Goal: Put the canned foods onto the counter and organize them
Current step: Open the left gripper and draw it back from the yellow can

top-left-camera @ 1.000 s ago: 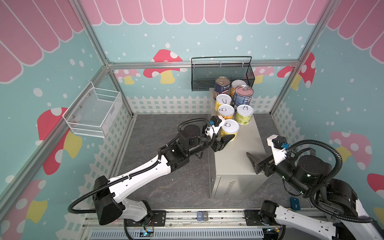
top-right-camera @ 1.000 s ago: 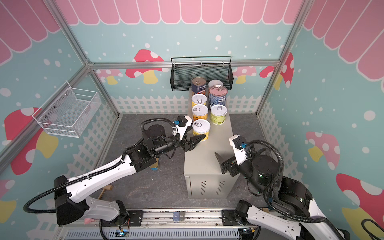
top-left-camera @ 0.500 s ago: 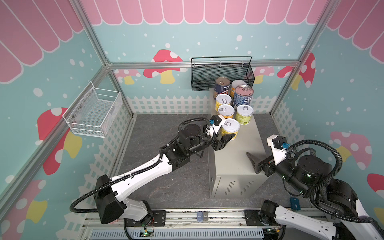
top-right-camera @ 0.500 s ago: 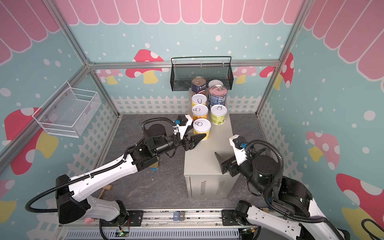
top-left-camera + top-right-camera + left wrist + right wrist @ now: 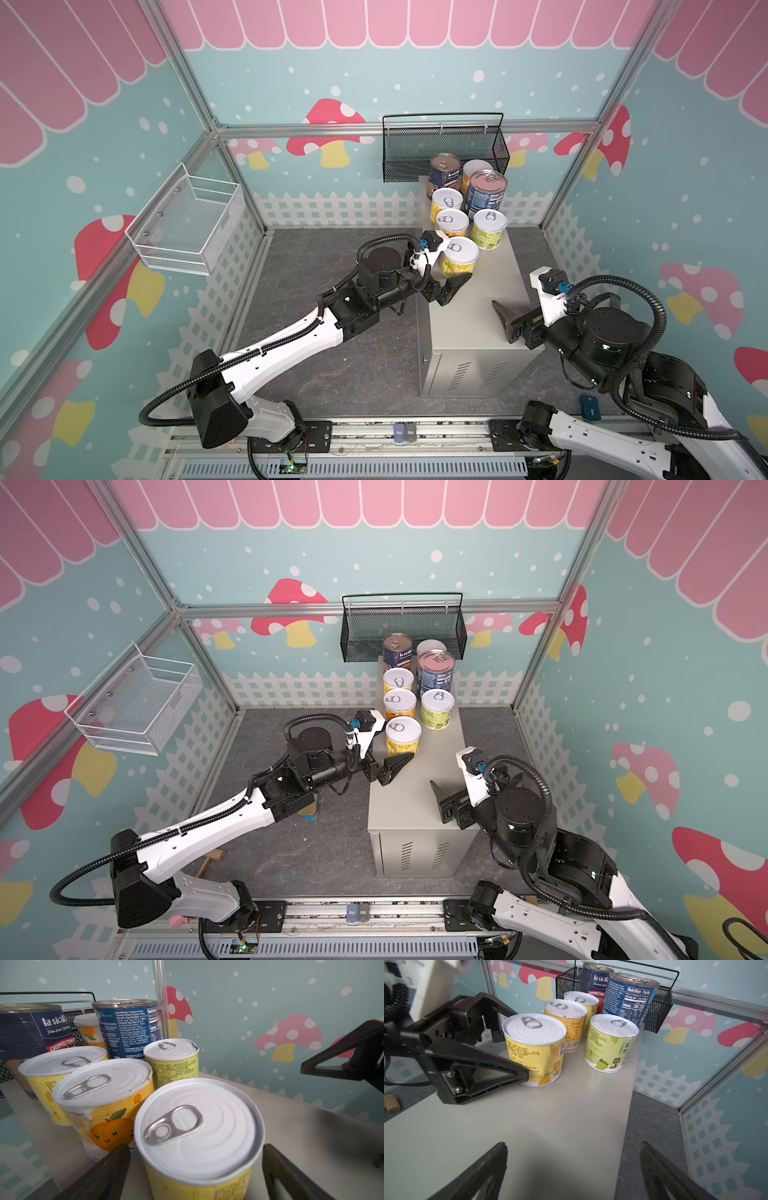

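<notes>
Brackets the nearest pineapple can, upright at the counter's left edge, with the left gripper spread wide, not clamping; likely leaves it extending the left row. Holds the right gripper apart, empty, over the near end. Totals seven up there: two tall blue cans, five short cans.

Around me stand teal walls dotted white, printed with red mushrooms, with a pink scalloped band along the top. A black basket hangs on the back wall. Left of it a white wire basket hangs on the side wall. Below the black basket run a white fence print and the dark grey stone-look floor. Silver rails frame the corners.
</notes>
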`<state>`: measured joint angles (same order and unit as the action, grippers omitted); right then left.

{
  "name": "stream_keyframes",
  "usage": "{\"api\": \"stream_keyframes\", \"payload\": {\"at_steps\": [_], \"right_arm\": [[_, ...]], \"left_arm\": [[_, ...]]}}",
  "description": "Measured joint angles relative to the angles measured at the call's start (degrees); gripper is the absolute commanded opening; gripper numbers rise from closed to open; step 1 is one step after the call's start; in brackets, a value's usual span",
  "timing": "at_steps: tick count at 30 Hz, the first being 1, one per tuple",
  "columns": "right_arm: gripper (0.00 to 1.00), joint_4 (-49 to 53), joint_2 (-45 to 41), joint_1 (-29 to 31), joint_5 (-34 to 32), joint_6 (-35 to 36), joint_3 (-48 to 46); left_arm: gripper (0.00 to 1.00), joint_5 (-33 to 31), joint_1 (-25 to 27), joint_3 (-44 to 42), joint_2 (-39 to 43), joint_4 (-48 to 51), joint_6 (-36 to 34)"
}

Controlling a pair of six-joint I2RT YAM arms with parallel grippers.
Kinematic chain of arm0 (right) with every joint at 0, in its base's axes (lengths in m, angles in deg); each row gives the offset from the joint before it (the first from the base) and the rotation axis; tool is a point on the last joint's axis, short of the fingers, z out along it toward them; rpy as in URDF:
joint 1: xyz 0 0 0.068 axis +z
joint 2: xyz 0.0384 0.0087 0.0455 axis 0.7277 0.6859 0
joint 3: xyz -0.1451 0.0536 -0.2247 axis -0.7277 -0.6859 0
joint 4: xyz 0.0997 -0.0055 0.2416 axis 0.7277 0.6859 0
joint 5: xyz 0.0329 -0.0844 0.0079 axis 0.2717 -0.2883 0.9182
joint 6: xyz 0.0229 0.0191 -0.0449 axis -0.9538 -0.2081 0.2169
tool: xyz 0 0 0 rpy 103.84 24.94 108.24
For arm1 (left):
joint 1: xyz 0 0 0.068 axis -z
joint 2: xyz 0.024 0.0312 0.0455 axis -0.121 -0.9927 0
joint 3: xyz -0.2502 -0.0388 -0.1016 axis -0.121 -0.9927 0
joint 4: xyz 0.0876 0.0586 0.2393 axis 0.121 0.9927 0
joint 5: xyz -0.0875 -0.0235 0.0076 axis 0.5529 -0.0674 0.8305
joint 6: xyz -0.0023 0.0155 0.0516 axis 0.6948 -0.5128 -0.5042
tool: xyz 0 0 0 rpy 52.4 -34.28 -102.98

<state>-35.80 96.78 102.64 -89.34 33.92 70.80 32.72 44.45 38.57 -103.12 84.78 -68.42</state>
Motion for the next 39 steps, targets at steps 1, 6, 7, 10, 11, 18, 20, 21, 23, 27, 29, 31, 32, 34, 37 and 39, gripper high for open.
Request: {"api": "stream_keyframes", "payload": {"at_steps": [1,6,7,10,11,18,20,21,23,27,29,31,32,34,37,39], "right_arm": [[1.0,0.0,0.42,0.0,-0.7,-0.35,0.0],[1.0,0.0,2.56,0.0,-3.96,-1.86,0.0],[0.99,-0.02,2.93,0.0,-4.63,-2.14,0.0],[0.99,-0.2,3.45,0.0,-6.12,-2.47,0.0],[0.99,-0.48,3.45,0.0,-6.38,-2.43,0.0],[1.0,-2.01,4.37,0.0,-6.93,-1.77,0.0],[0.99,-2.32,4.79,0.0,-6.88,-1.66,-0.07],[1.0,-2.49,4.83,0.0,-6.88,-1.66,-0.22],[0.99,-2.6,4.81,0.0,-6.78,-1.66,-0.61],[0.99,-2.97,4.31,0.0,-6.36,-1.77,-1.92],[0.99,-3.63,3.85,0.0,-6.23,-2.05,-2.54],[0.99,-3.82,3.41,0.0,-6.08,-2.1,-2.82],[1.0,-3.89,3.17,0.0,-6.01,-2.14,-2.99],[0.99,-3.89,2.93,0.0,-5.97,-2.12,-3.06],[1.0,-4.2,2.95,0.0,-5.79,-2.14,-3.28],[1.0,-4.52,3.08,0.0,-5.75,-2.29,-3.41]], "left_arm": [[0.99,-0.02,0.0,-0.28,0.59,0.61,0.0],[0.99,-0.94,-0.02,-2.84,5.57,4.76,-0.28],[0.99,-1.44,0.0,-3.43,6.88,5.84,-0.44],[0.99,-3.17,-0.02,-4.44,9.86,9.03,-0.9],[0.99,-3.8,-0.09,-4.55,10.6,9.92,-1.01],[0.99,-7.52,-1.46,-4.59,11.67,12.87,-1.09],[0.99,-8.48,-1.7,-4.59,10.99,13.2,-0.96],[0.99,-8.79,-1.79,-4.44,10.67,12.92,-0.72],[0.99,-9.9,-1.9,-3.93,9.97,12.76,-0.42],[0.99,-11.58,-1.92,-2.89,8.68,12.5,0.17],[0.99,-12.48,-1.95,-2.4,8.07,12.33,0.44],[0.99,-13.22,-1.97,-2.16,7.72,12.28,0.63],[0.99,-13.6,-1.99,-2.05,7.58,12.28,0.72],[0.99,-14.29,-2.1,-1.95,7.41,12.26,1.01],[0.99,-15.26,-2.21,-1.84,7.19,12.24,1.33],[0.99,-15.76,-2.21,-1.77,7.1,12.24,1.44]]}}
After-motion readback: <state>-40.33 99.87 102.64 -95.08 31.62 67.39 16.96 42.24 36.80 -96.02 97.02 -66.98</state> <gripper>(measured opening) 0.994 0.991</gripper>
